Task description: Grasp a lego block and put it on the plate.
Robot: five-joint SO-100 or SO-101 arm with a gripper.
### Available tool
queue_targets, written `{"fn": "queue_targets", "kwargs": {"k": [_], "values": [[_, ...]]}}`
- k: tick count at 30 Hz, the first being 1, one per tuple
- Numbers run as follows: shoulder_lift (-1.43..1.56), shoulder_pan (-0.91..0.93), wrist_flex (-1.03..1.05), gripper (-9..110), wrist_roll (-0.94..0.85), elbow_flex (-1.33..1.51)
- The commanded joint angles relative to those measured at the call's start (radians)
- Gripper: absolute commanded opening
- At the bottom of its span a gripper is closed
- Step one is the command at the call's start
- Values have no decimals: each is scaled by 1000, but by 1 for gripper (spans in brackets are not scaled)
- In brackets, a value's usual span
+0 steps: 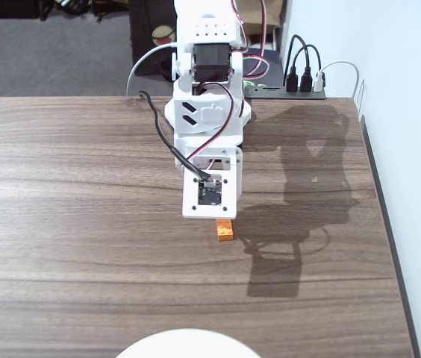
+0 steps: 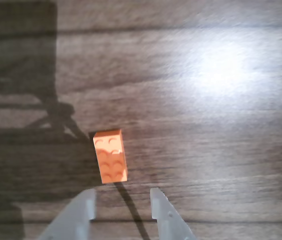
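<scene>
Wood-grain surface (image 1: 61, 186) fills both views; the arm's shadow falls to the right in the fixed view. White arm (image 1: 207, 112) reaches forward over the middle of the surface, wrist camera housing facing down. Plate (image 1: 188, 344): only a white arc of rim shows at the bottom edge of the fixed view, well apart from the arm's tip. Hand (image 2: 122, 204): 2 pale fingers enter the wrist view from the bottom edge, tips apart, nothing between them. Lego block (image 2: 110, 156): orange, studs up, lying flat on the surface just beyond the fingertips, roughly in line with the gap, long axis pointing away from the hand with a slight tilt. In the fixed view it (image 1: 225, 230) sits just below the camera housing. Judgement: rigid, very light, smooth-sided plastic, likely to skid or twist if 1 finger touches first. Best hold looks to be across the 2 long sides, fingers centred on the length. Grasp not yet made.
</scene>
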Motion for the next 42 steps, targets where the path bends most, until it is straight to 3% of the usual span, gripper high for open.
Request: {"fn": "queue_targets", "kwargs": {"k": [1,3,6,42], "values": [[-3,-8,20,21,-25,-29],[-14,-6,25,27,-40,-17],[-32,-2,-9,27,-32,-5],[-206,15,-213,20,-60,52]]}}
